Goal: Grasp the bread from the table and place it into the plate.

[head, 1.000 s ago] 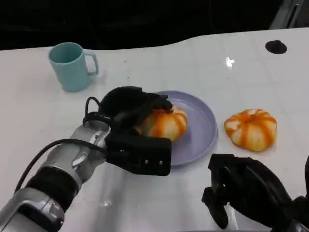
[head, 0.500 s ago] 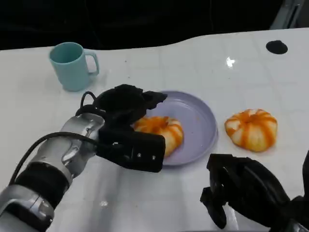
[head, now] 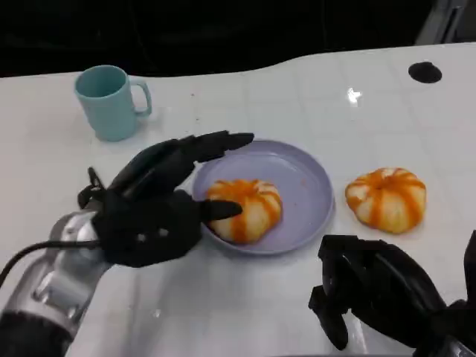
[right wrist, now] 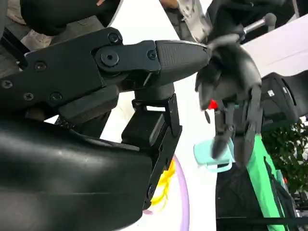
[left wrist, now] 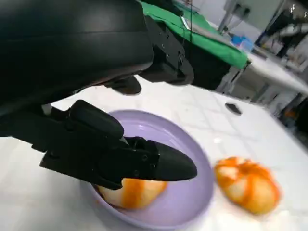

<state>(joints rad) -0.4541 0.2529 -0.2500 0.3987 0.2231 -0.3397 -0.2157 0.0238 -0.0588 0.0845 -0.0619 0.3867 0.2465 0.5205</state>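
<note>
An orange-and-cream striped bread (head: 244, 208) lies in the lilac plate (head: 306, 186), towards its left side; it also shows in the plate (left wrist: 183, 202) as bread (left wrist: 131, 191) in the left wrist view. My left hand (head: 160, 201) hovers just left of it, fingers spread and holding nothing, one fingertip close to the bread. A second striped bread (head: 387, 198) lies on the table right of the plate, also seen as bread (left wrist: 248, 184). My right hand (head: 375, 294) stays low at the front right with nothing in it, its fingers partly curled.
A teal mug (head: 110, 100) stands at the back left. A small black round mark (head: 425, 71) sits at the back right of the white table (head: 245, 297). The table's far edge meets darkness behind.
My left hand has let go of the bread, opened its fingers and drawn back to the left. The bread now rests in the plate. My right hand has not moved.
</note>
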